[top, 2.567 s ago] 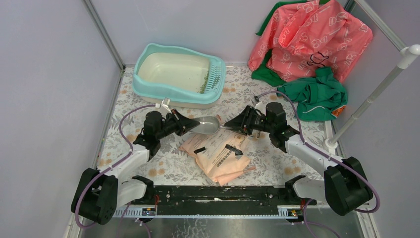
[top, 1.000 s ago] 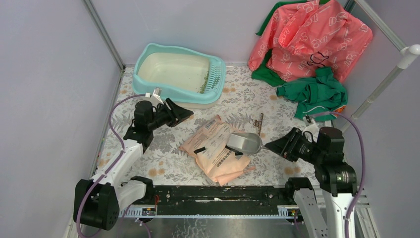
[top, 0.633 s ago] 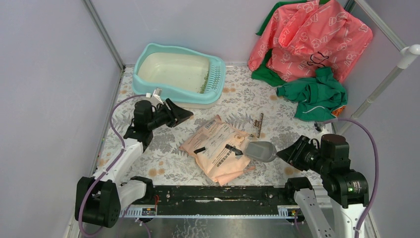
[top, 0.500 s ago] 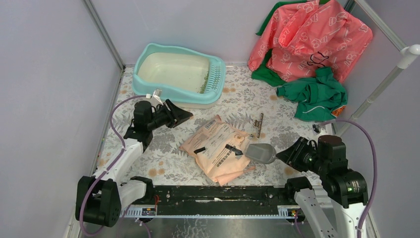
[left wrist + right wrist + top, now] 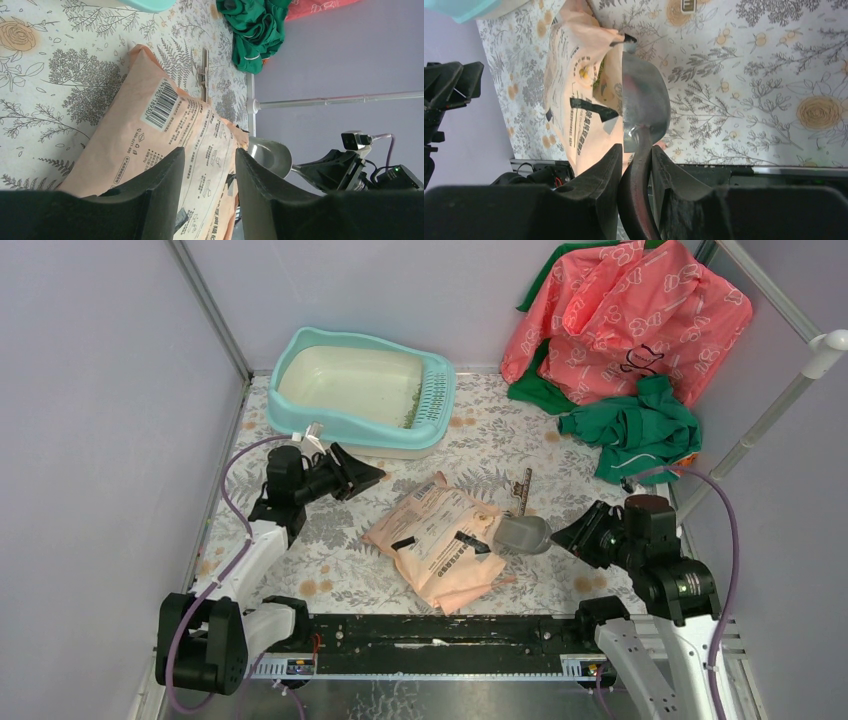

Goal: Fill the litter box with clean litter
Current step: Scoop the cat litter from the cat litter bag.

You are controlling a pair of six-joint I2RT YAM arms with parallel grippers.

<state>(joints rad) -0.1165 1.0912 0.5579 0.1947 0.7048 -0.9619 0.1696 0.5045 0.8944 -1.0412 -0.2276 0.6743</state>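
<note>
From above: at the left gripper (image 5: 362, 473), parted, empty, just in front of the litter box (image 5: 340, 427) at far left. At the right gripper (image 5: 566, 538), clamped on the handle of the grey scoop (image 5: 520, 533), bowl at the edge of the paper bag (image 5: 435, 545). In the litter box, only a thin streak of clean litter (image 5: 411, 403) beside the grille.

From the left wrist: parted, touching nothing, above the paper bag.

From the right wrist: closed tight on the scoop handle, bowl at the bag's mouth, green clean litter inside.
</note>
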